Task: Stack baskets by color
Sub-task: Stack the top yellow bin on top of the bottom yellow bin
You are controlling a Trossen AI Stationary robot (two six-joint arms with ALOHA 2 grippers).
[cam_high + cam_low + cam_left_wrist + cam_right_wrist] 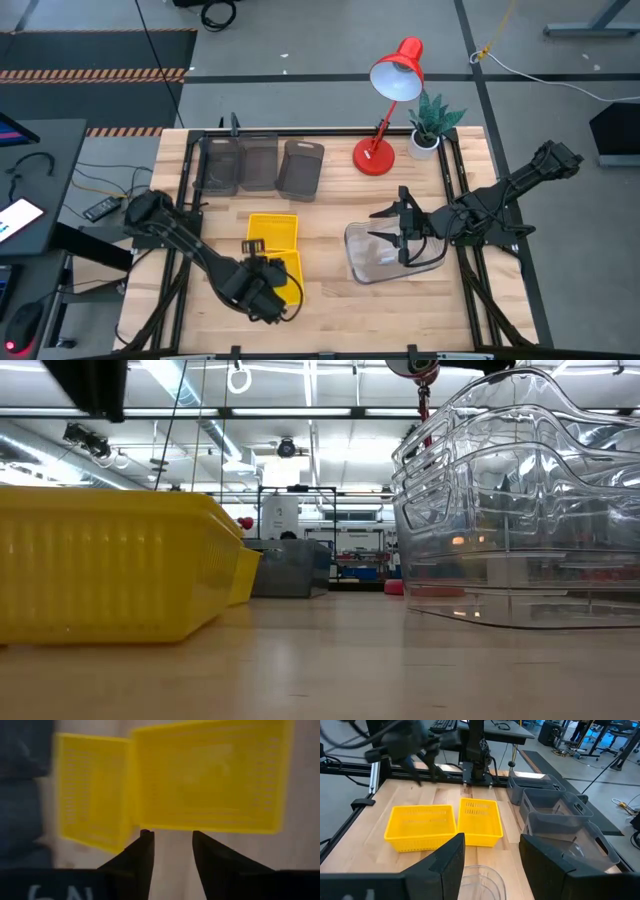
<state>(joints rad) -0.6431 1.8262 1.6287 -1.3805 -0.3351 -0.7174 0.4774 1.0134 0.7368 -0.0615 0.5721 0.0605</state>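
The left tool point(268, 287) hung released, fingers parted, over the near yellow baskets point(273, 243) mid-table; the right tool point(399, 232) stood partly open above the stacked clear baskets point(385, 262); three grey baskets point(260, 165) lined the far edge.

Two dark, matte arms are seen, each ended by a left gripper point(172, 837) or right gripper point(492, 842) with wedge-shaped black fingers.
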